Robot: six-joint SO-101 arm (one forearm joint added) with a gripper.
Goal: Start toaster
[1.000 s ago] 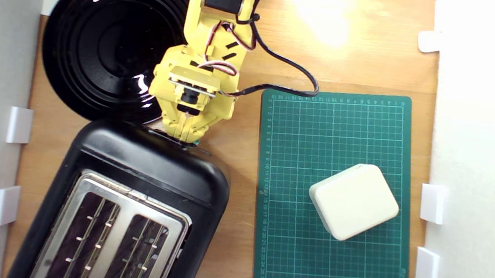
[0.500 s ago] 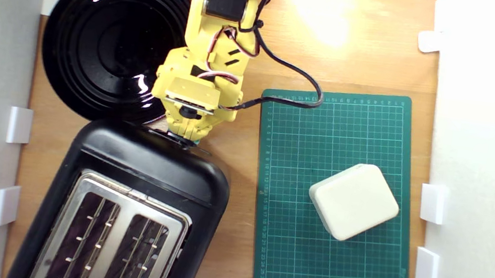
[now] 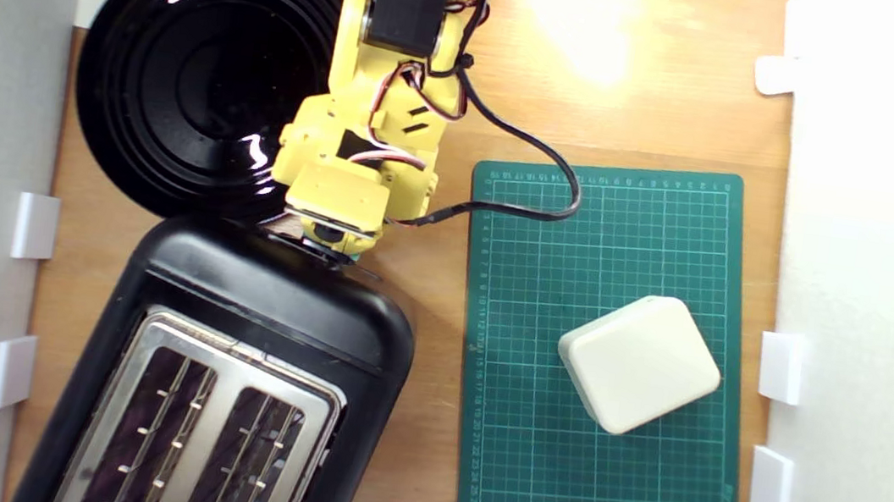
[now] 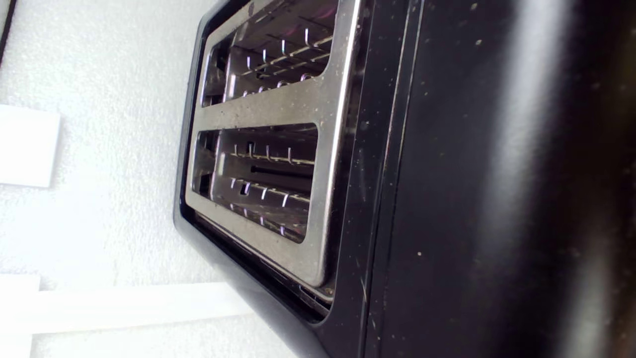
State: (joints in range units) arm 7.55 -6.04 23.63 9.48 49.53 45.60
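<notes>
A wooden table (image 3: 670, 99) between white foam walls, with the yellow arm (image 3: 386, 90) bent down onto the end of the toaster (image 3: 262, 297).

The arm comes from the top edge of the exterior view and points steeply down; its gripper (image 3: 335, 247) is at the toaster's upper end, where a small teal tab (image 3: 355, 258) shows just beside it. The wrist block hides the fingers, so I cannot tell if they are open or closed. The one toaster lies at the lower left of the exterior view, cut by the lower edge, its two slots (image 4: 263, 184) seen closely in the wrist view. One black plate (image 3: 196, 75) touches or nearly touches its upper end. At the exterior view's right lies one green cutting mat (image 3: 527, 431) with one cream box (image 3: 638, 364) on it; bare wood stays between mat and toaster.
</notes>
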